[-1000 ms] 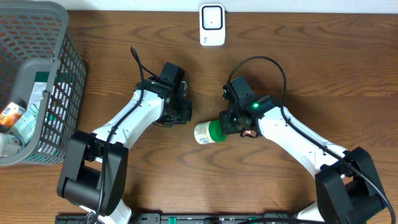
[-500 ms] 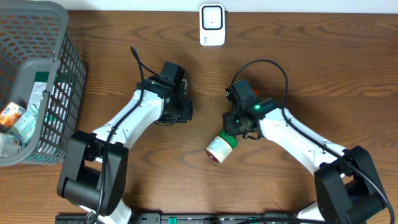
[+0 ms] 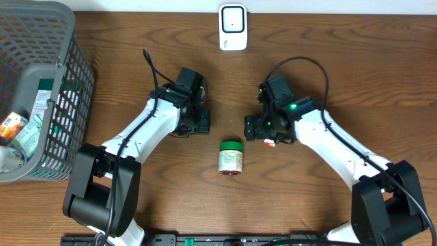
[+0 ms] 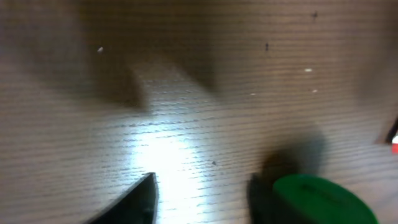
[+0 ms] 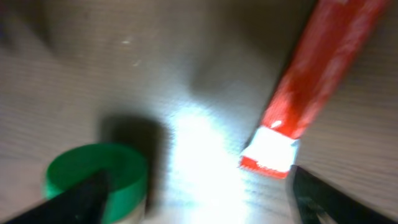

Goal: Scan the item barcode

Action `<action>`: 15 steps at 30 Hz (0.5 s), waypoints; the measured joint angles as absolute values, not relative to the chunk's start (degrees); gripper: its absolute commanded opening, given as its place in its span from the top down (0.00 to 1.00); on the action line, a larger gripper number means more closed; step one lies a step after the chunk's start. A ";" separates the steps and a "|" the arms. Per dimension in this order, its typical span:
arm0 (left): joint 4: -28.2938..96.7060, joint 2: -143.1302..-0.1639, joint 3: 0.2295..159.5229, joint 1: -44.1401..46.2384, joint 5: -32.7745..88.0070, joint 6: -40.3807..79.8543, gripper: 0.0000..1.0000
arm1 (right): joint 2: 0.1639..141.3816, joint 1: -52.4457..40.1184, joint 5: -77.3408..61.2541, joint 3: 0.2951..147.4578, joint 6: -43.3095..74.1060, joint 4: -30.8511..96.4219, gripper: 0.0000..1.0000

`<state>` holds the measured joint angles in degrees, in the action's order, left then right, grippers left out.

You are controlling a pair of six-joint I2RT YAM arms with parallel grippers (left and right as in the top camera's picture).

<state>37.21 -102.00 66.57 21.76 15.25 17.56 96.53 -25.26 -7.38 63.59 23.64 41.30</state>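
Observation:
The item, a small white bottle with a green lid (image 3: 231, 158), lies on its side on the wooden table between the two arms, lid toward the far side. My right gripper (image 3: 255, 130) hovers just right of it and stands open; in the right wrist view the green lid (image 5: 97, 176) sits by the left finger (image 5: 81, 200), nothing between the jaws of the gripper (image 5: 199, 205). My left gripper (image 3: 199, 122) is to the bottle's upper left, open and empty (image 4: 202, 200); the lid (image 4: 323, 200) shows beyond its right finger. No barcode is visible. The white scanner (image 3: 233, 27) stands at the table's far edge.
A grey mesh basket (image 3: 65, 82) holding several packaged goods fills the left side. A red strip with a white end (image 5: 308, 87) lies on the table beneath the right gripper. Black cables loop above both wrists.
The right gripper opened and let go of the bottle, which dropped and now lies on the table. The right arm drew back to the right. The left gripper opened in place.

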 measured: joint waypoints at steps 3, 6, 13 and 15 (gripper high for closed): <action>37.04 -102.00 66.57 21.76 14.11 18.00 0.34 | 96.53 -23.62 -3.84 63.64 23.22 40.34 0.01; 36.71 -102.00 66.57 21.76 13.15 17.96 0.29 | 96.53 -23.00 -1.28 63.64 23.22 40.16 0.01; 36.16 -102.00 66.57 21.76 11.88 17.98 0.16 | 96.53 -23.05 0.51 63.64 23.22 40.05 0.01; 36.16 -102.00 66.57 21.76 11.73 18.00 0.16 | 96.53 -23.05 0.73 63.64 23.22 40.05 0.01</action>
<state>36.16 -102.00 66.57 21.76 11.73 18.00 96.53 -23.05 0.73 63.64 23.22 40.05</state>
